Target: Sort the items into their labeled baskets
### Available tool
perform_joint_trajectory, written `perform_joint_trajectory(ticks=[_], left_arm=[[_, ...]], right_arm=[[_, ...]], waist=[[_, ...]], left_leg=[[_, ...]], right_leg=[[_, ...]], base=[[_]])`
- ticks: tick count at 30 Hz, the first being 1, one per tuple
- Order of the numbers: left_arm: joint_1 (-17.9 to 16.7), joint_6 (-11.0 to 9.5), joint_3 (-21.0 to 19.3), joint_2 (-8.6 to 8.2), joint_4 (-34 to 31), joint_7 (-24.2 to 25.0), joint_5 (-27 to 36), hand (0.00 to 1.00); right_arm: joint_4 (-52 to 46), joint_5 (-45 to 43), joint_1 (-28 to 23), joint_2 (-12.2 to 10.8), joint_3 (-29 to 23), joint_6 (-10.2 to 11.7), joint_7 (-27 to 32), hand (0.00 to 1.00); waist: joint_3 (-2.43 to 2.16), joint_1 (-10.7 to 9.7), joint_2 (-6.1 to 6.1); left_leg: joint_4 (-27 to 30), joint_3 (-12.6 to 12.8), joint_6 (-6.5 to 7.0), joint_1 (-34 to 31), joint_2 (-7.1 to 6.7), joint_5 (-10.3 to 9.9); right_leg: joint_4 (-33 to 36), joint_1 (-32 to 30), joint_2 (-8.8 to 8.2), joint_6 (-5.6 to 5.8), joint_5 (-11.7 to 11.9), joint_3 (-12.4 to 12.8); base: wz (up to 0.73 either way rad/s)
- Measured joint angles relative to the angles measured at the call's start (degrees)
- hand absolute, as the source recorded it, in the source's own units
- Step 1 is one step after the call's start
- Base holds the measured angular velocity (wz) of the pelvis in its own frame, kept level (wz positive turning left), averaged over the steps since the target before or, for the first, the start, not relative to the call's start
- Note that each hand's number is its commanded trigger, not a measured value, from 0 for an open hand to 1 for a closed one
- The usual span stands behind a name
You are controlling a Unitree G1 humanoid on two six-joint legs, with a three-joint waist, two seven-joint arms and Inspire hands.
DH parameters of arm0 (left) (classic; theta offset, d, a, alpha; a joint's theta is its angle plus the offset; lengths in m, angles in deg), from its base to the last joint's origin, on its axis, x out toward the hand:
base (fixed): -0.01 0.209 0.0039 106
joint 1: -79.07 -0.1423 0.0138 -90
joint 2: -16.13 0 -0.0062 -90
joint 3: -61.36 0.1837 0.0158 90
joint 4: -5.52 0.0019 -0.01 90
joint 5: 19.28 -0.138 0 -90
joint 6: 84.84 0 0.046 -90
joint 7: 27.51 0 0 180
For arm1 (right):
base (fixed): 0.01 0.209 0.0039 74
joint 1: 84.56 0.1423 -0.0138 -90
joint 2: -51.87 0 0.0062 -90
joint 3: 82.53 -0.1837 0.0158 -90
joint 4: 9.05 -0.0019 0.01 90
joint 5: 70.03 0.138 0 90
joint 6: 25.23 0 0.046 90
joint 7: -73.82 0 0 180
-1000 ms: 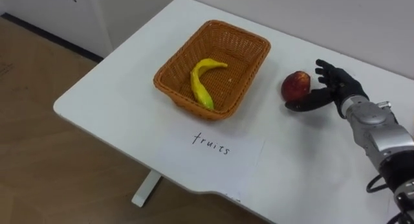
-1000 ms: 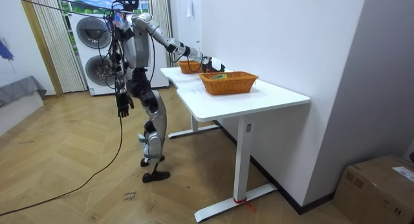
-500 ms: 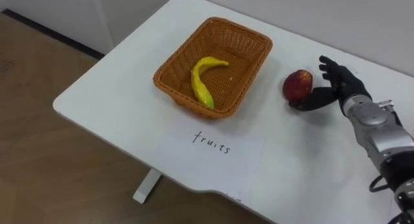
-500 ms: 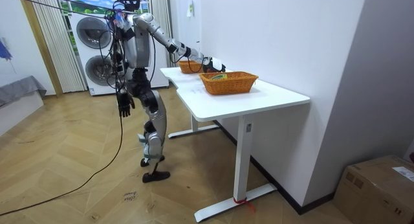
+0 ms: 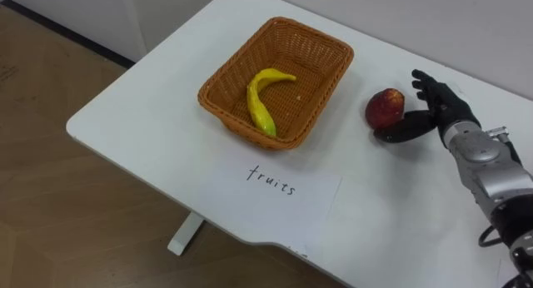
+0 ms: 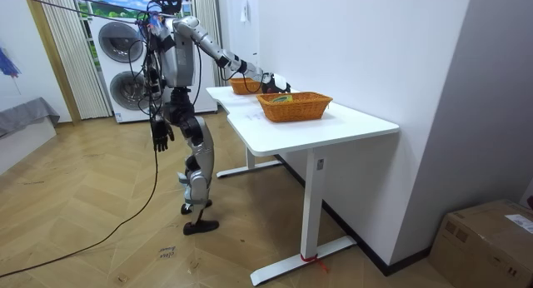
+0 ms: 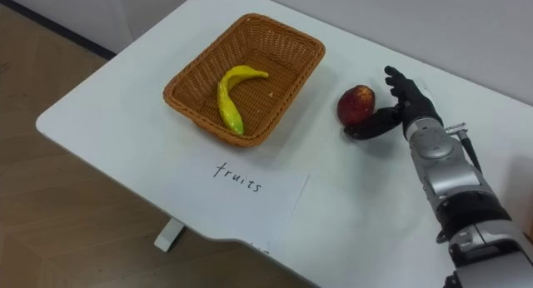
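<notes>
A red apple (image 5: 384,108) rests on the white table (image 5: 150,105), to the right of a woven basket (image 5: 321,47) that holds a yellow banana (image 5: 261,95). My right hand (image 5: 433,109) is open just right of the apple. Its fingers are spread behind the fruit and its thumb lies on the table at the apple's base. A paper sheet (image 5: 275,184) with handwriting lies in front of the basket. In the room view I stand at the table's long side with my right arm stretched over it, while my left hand (image 6: 158,134) hangs open by my hip.
The table's front edge and rounded left corner (image 5: 79,130) drop off to a wooden floor. In the room view a second woven basket (image 6: 243,86) stands farther along the table, and washing machines (image 6: 117,51) stand behind me.
The whole picture has shifted slightly, so the camera moved. My right hand and the apple keep their places relative to the basket.
</notes>
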Motion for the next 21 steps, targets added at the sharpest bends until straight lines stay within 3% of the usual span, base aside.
perform_joint_trajectory(ticks=[21], left_arm=[[0.3,-1.2,0.1,0.41,0.0,2.5,0.0,0.0]], right_arm=[[-0.4,-0.4,0.2,-0.1,3.1,1.8,-0.7,0.0]], waist=[[-0.14,0.1,-0.18]], left_leg=[[-0.3,0.1,-0.99,-0.6,0.8,0.4]], right_leg=[[-0.4,0.0,0.69,-0.89,0.4,-0.1]], base=[[0.0]])
